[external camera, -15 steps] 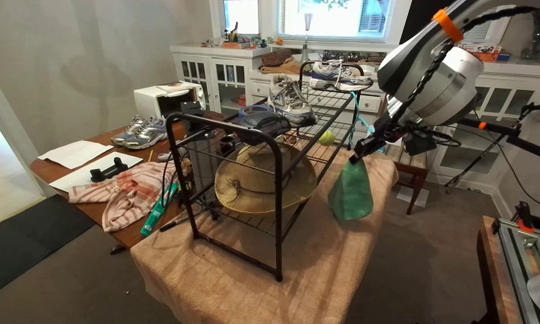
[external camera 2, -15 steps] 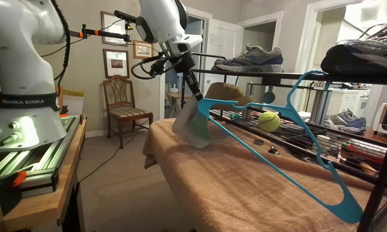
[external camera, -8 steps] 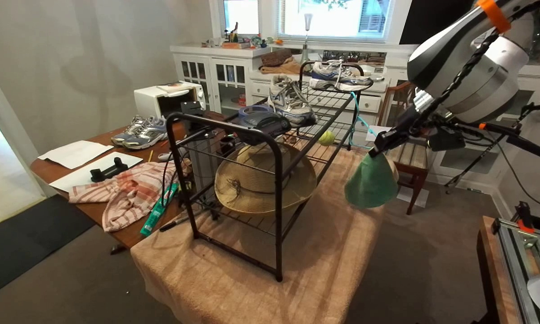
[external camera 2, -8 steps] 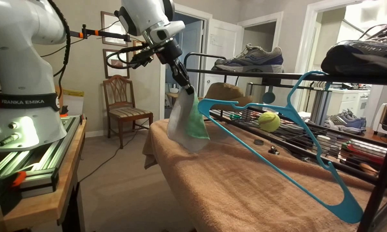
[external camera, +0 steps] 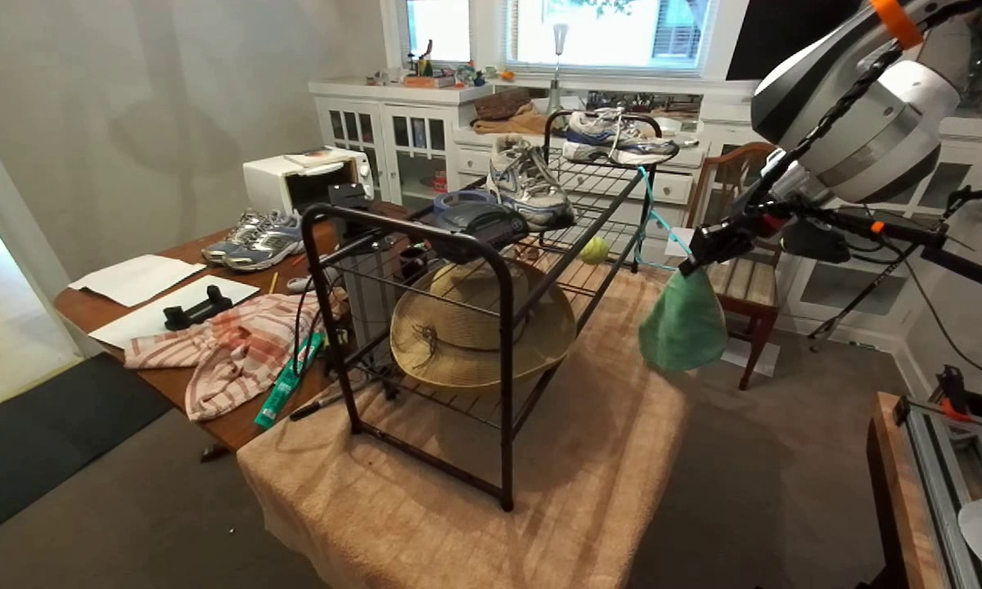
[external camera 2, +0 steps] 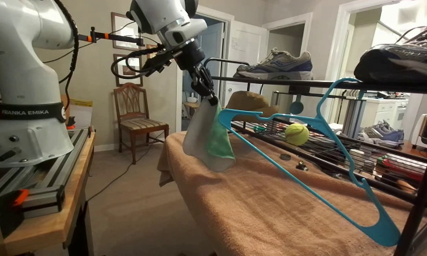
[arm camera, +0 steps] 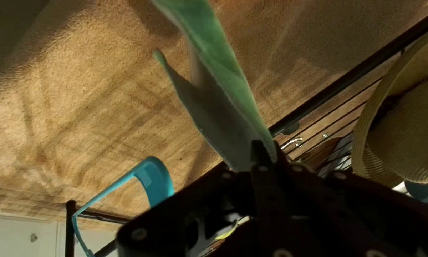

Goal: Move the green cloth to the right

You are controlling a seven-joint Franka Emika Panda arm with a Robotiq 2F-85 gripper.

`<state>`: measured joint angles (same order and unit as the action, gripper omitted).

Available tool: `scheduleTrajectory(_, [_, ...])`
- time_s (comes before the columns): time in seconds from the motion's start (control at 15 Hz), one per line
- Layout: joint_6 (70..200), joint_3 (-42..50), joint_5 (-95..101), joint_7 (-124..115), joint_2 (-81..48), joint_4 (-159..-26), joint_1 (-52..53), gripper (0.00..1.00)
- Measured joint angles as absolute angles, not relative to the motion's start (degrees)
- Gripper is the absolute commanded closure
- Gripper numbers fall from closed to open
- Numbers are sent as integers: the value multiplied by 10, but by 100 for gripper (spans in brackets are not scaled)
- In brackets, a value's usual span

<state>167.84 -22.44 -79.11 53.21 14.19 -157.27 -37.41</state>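
The green cloth (external camera: 683, 323) hangs from my gripper (external camera: 687, 266) in both exterior views. Its green side and a paler whitish side show beside the rack (external camera 2: 219, 140), below the gripper (external camera 2: 212, 100). In the wrist view the cloth (arm camera: 217, 46) runs from between the fingertips (arm camera: 264, 153) out past the top of the picture. The fingers are shut on one corner of it. The cloth hangs over the outer edge of the towel-covered table (external camera: 425, 523). I cannot tell whether its lower end touches the towel.
A black wire rack (external camera: 505, 409) stands on the table, with a straw hat (external camera: 470, 372), a tennis ball (external camera 2: 297, 134) and shoes (external camera 2: 275, 67). A blue hanger (external camera 2: 382, 229) hangs from the rack near the cloth. A chair (external camera 2: 138, 124) and the robot's bench (external camera 2: 57, 220) stand beyond the table.
My gripper has moved away from the rack toward the table's outer edge and a little up. The cloth has moved with it, still held, swinging slightly.
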Motion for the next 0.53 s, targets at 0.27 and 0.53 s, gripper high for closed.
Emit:
scheduleTrajectory(0.27, [1604, -223, -677, 476, 145, -1570, -416, 99])
scheduleTrajectory(0.53, [1453, -227, -494, 378, 175, -1570, -485, 99])
